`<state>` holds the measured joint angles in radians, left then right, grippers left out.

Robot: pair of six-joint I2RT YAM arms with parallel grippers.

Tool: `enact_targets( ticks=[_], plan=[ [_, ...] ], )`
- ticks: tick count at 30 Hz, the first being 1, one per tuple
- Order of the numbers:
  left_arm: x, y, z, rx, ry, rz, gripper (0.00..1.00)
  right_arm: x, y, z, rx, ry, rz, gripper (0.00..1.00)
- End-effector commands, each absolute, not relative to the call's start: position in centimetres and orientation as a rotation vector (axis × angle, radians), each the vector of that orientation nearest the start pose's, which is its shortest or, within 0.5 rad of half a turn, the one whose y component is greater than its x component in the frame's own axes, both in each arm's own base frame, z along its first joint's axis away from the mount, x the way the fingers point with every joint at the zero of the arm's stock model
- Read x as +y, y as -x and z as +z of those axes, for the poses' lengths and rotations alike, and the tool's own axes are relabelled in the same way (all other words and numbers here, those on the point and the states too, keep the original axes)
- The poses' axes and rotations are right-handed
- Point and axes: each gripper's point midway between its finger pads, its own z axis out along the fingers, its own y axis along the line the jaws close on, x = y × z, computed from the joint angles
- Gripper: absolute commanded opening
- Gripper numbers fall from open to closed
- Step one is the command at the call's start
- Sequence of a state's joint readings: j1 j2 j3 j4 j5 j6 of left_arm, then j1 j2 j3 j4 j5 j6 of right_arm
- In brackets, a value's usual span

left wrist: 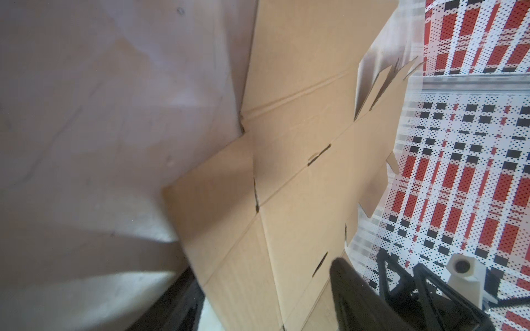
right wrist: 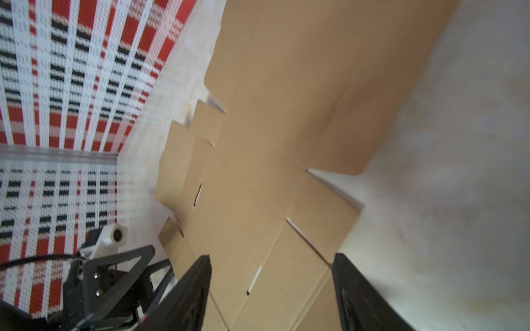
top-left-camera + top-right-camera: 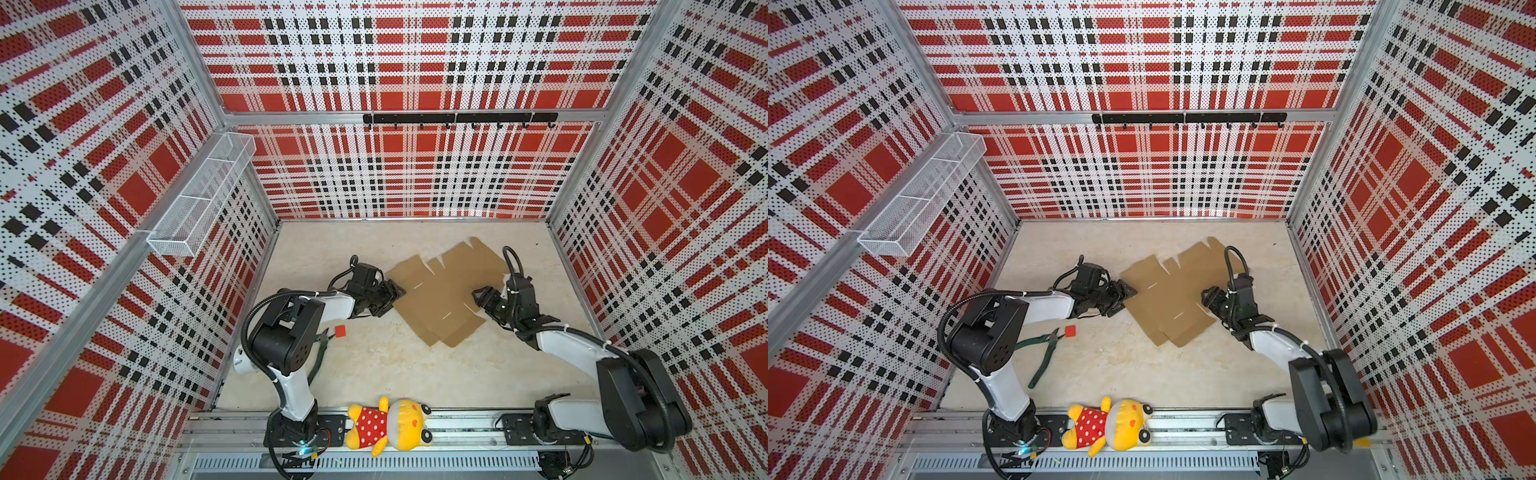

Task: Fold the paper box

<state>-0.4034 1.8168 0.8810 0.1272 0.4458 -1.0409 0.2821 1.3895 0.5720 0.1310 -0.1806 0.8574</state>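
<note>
Fingers of the left gripper stand apart at the left edge of the paper box. The right gripper, likewise spread, is over its right side. The box lies as an unfolded sheet on the table, between both arms.

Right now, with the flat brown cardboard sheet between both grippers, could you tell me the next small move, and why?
Probably close the left gripper on the nearest edge of the flat brown cardboard sheet and lift that flap: the sheet lies unfolded, and the right gripper, also open, sits opposite.
</note>
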Motion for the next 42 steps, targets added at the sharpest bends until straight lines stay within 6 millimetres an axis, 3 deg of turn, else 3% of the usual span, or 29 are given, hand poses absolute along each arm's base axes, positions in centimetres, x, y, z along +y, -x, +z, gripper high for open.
enact_targets(
  ticks=[1,7,11,14,22,29,36,39,42],
  plan=[
    [-24.4,-36.9,3.4,2.604,0.602,-1.141,0.71,16.5,-35.6,7.7,2.356,-0.434,0.878,0.65],
    [-25.2,-37.4,4.1,2.591,0.583,-1.177,0.69,18.8,-35.1,4.4,2.451,-0.424,0.933,0.64],
    [-25.5,-37.1,4.4,2.585,0.562,-1.196,0.68,19.0,-34.5,3.7,2.467,-0.416,0.936,0.64],
    [-25.6,-37.3,4.6,2.58,0.565,-1.201,0.6,18.9,-34.3,3.7,2.473,-0.415,0.93,0.64],
    [-26.6,-37.4,5.9,2.561,0.488,-1.228,0.49,19.4,-34.4,5.1,2.458,-0.368,0.941,0.65],
    [-26.6,-37.6,6.2,2.556,0.473,-1.231,0.39,20.8,-34.0,7.5,2.432,-0.184,0.885,0.67],
    [-26.8,-37.5,5.8,2.577,0.464,-1.225,0.25,21.8,-32.6,10.9,2.334,0.075,0.773,0.75],
    [-27.0,-37.4,6.2,2.578,0.426,-1.215,0.19,22.0,-31.7,12.2,2.304,0.186,0.702,0.82],
    [-27.0,-37.5,6.1,2.577,0.43,-1.214,0.15,22.4,-30.4,12.8,2.248,0.403,0.569,0.86]
  ],
)
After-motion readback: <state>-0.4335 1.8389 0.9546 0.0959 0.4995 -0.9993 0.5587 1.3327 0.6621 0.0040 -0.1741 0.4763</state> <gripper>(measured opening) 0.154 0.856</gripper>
